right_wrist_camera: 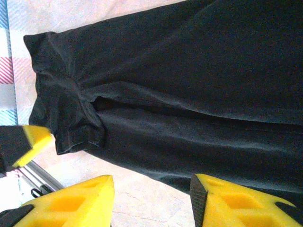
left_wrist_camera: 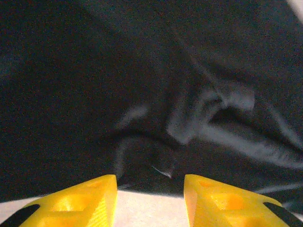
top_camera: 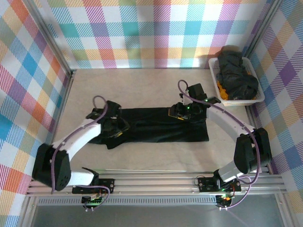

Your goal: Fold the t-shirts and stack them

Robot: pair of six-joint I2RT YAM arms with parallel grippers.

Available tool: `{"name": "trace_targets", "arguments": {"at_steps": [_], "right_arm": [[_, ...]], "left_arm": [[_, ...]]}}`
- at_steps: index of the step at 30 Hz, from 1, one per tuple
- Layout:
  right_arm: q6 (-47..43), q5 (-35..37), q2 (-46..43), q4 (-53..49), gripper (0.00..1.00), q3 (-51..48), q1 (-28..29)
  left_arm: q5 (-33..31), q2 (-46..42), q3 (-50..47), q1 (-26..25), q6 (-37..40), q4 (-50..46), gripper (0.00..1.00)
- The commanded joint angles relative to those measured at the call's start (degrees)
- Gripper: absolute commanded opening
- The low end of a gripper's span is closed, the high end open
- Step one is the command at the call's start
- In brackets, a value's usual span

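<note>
On the left, the left arm [top_camera: 75, 137] is bent low from its base and stretched over the table [top_camera: 142, 90], its wrist laid over the left end of the flat t-shirt [top_camera: 156, 127]. From above, the fingertips are lost against the dark cloth. In the wrist view the left gripper [left_wrist_camera: 149, 182] is seen partly open, with nothing held. Pale table shows in the gap, and the rumpled cloth edge lies just beyond the tips. That view is blurred, so the folds are hard to read.

In the middle, the t-shirt is stretched out as a long black band across the table.

Further right, the right arm [top_camera: 227, 120] is arched forward and inward, and its wrist is held over the upper edge of the band. The right gripper [right_wrist_camera: 152, 179] is parted too, gripping nothing, and is raised above the cloth. One sleeve is seen bunched at the far end.

At the far right, a white basket [top_camera: 211, 64] stands against the wall. More t-shirts [top_camera: 236, 71] are heaped in it, their number impossible to tell. An orange item [top_camera: 221, 90] is half buried beside them.
</note>
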Motion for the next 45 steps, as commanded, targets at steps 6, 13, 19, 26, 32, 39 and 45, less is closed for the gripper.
{"name": "trace_targets", "arguments": {"at_steps": [6,13,19,26,32,39,45], "right_arm": [[0.28,-6.21,0.46,5.33,0.47,0.35,5.00],[3.37,-10.70,0.88,11.51,0.48,-0.95,7.52],[4.34,-13.22,0.27,13.41,0.51,-1.02,7.52],[4.25,-13.21,0.53,13.22,0.51,-0.57,7.52],[4.33,-12.54,0.80,13.05,0.51,-1.00,7.49],[4.34,-12.41,1.22,12.76,0.51,-0.84,7.57],[3.90,-11.84,0.84,11.92,0.51,-0.74,7.52]], "left_arm": [[5.85,-2.30,-6.07,20.63,8.42,0.47,0.40],[-4.98,-0.11,-8.29,21.80,12.52,11.46,0.39],[-6.04,3.99,-10.77,21.90,13.71,17.54,0.39],[-3.88,8.43,-10.97,21.93,15.49,23.16,0.38],[-2.92,5.82,-11.89,21.93,14.78,22.27,0.24],[-1.92,2.61,-11.88,21.95,15.30,20.11,0.17],[-1.51,4.27,-11.01,21.93,16.57,16.87,0.18]]}}
